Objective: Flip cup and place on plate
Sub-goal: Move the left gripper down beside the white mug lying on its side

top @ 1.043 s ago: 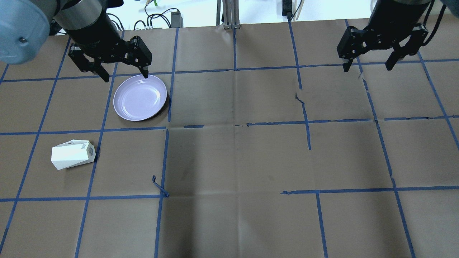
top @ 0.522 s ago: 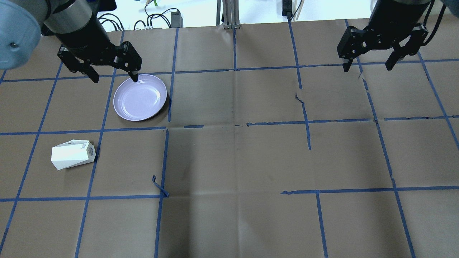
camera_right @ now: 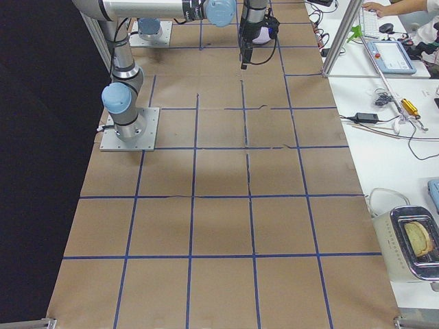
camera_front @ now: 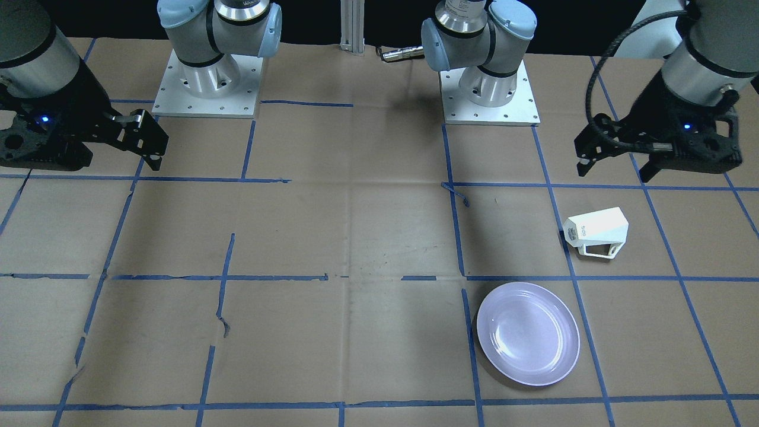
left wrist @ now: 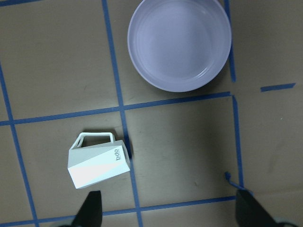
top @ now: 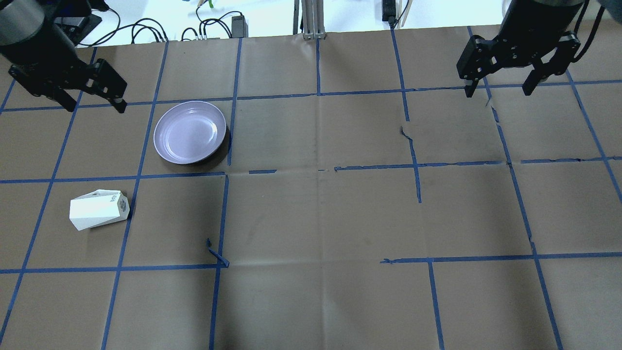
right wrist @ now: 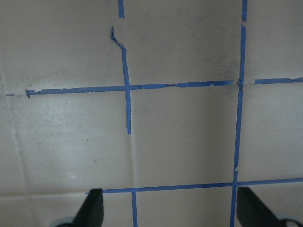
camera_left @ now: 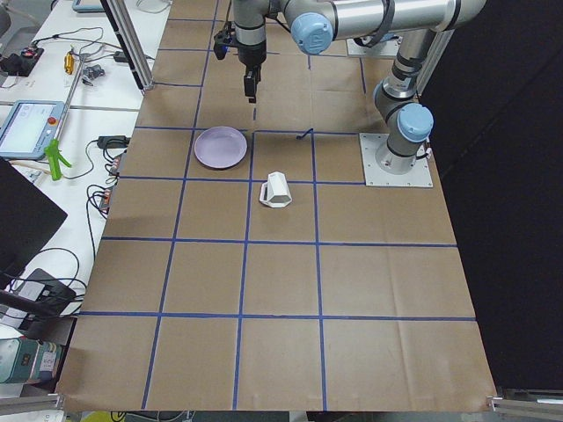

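Observation:
The white faceted cup (top: pixel 99 210) lies on its side on the brown paper, its handle toward the plate; it also shows in the front view (camera_front: pixel 596 231) and the left wrist view (left wrist: pixel 97 163). The lavender plate (top: pixel 190 132) sits empty beyond it and to its right, also in the front view (camera_front: pixel 528 333) and the left wrist view (left wrist: pixel 180 45). My left gripper (top: pixel 95 107) is open and empty, high above the table, left of the plate and beyond the cup. My right gripper (top: pixel 497 92) is open and empty at the far right.
Brown paper with a blue tape grid covers the table (top: pixel 320 218). A loose curl of tape (top: pixel 216 253) sticks up to the right of the cup. Cables and a metal post (top: pixel 308 19) lie past the far edge. The arm bases (camera_front: pixel 204 77) stand at the robot's side.
My left gripper has moved left, away from the plate's far edge, and stays open. The cup, the plate and the right arm have not moved.

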Robot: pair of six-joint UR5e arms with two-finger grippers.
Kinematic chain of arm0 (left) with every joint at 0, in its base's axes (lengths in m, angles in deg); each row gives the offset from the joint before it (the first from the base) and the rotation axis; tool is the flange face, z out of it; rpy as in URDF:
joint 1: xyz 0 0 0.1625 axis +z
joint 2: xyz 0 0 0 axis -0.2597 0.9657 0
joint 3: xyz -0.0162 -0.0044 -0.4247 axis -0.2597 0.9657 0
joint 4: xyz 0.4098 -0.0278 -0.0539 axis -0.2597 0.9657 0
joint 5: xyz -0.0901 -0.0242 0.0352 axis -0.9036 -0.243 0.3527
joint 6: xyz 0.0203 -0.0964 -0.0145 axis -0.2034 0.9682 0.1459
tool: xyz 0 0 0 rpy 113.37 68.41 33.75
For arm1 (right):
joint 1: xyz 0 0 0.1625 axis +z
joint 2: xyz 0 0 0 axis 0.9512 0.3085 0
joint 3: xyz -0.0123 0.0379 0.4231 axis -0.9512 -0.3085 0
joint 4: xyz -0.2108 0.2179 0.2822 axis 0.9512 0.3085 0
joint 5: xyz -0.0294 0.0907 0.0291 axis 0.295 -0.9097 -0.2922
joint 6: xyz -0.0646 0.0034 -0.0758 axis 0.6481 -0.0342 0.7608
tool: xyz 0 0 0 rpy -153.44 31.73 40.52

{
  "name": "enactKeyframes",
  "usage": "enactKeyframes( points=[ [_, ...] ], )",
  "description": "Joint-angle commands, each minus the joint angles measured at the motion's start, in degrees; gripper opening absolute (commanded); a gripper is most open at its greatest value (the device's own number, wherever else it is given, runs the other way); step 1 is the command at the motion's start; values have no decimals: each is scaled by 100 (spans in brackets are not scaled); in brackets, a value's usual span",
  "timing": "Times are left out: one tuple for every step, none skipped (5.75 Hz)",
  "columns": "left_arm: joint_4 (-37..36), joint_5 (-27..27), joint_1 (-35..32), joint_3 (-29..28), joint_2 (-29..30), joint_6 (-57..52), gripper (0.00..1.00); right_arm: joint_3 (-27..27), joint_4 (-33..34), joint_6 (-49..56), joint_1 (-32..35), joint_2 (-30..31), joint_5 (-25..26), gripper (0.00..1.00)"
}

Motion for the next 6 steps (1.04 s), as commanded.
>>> enactKeyframes(
  points=[
    [-2, -218, 1068, 247, 21, -1299, 99, 0, 0, 0, 0, 0, 0, 100],
    [-2, -629, 1735, 379, 143, -1915, 99, 0, 0, 0, 0, 0, 0, 100],
    [-11, -1198, 2255, 615, 188, -1947, 99, 0, 0, 0, 0, 0, 0, 100],
    [-45, -1648, 2651, 861, 406, -1956, 99, 0, 0, 0, 0, 0, 0, 100],
    [6, -2105, 3012, 898, 791, -2034, 99, 0, 0, 0, 0, 0, 0, 100],
    [-2, -2240, 3137, 899, 1169, -2487, 99, 0, 0, 0, 0, 0, 0, 100]
  ],
)
